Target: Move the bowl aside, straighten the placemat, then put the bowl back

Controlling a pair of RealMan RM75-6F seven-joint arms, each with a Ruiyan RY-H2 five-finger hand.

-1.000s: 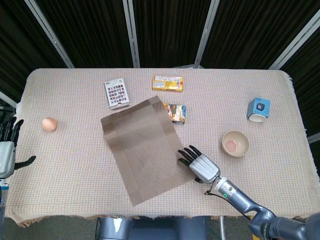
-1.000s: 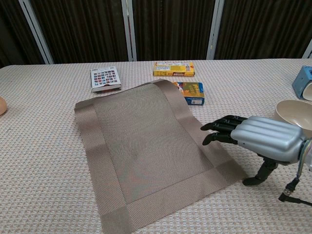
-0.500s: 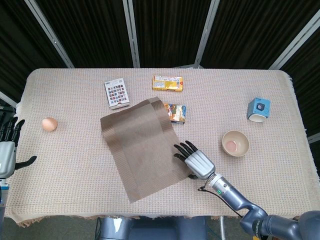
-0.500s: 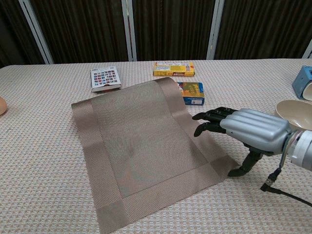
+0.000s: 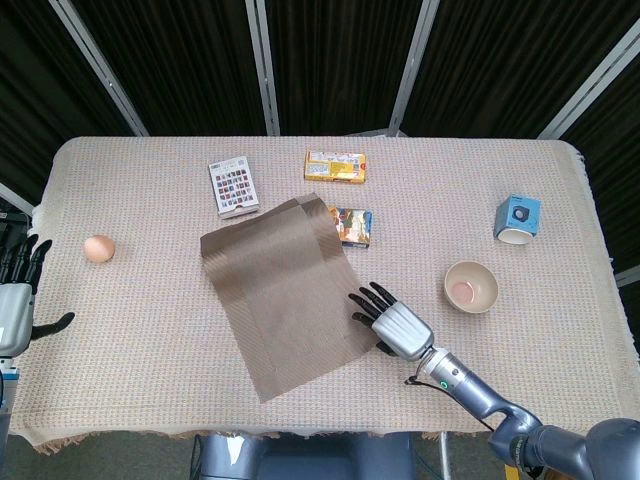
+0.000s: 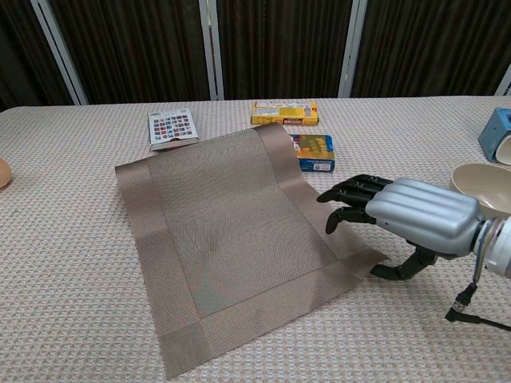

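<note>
The brown woven placemat (image 5: pixel 280 295) (image 6: pixel 223 231) lies skewed on the table's middle, its long sides running diagonally. My right hand (image 5: pixel 393 322) (image 6: pixel 407 214) is at its right edge, palm down. Its fingers (image 6: pixel 351 191) are spread over the mat's border, and the thumb touches the mat's near right corner. It holds nothing. The cream bowl (image 5: pixel 471 287) (image 6: pixel 483 185) stands upright on the cloth to the right of the hand, off the mat. My left hand (image 5: pixel 15 295) hangs at the table's far left edge, fingers apart and holding nothing.
An egg (image 5: pixel 99 247) lies at the left. A card pack (image 5: pixel 232 186), a yellow box (image 5: pixel 335 166) and a small colourful box (image 5: pixel 352 226) sit behind the mat, the last almost touching it. A blue box (image 5: pixel 517 218) lies at the right.
The placemat has slid left and away from me under my right hand's push, turning slightly. The hand moved left with it. Bowl and left hand have not moved.
</note>
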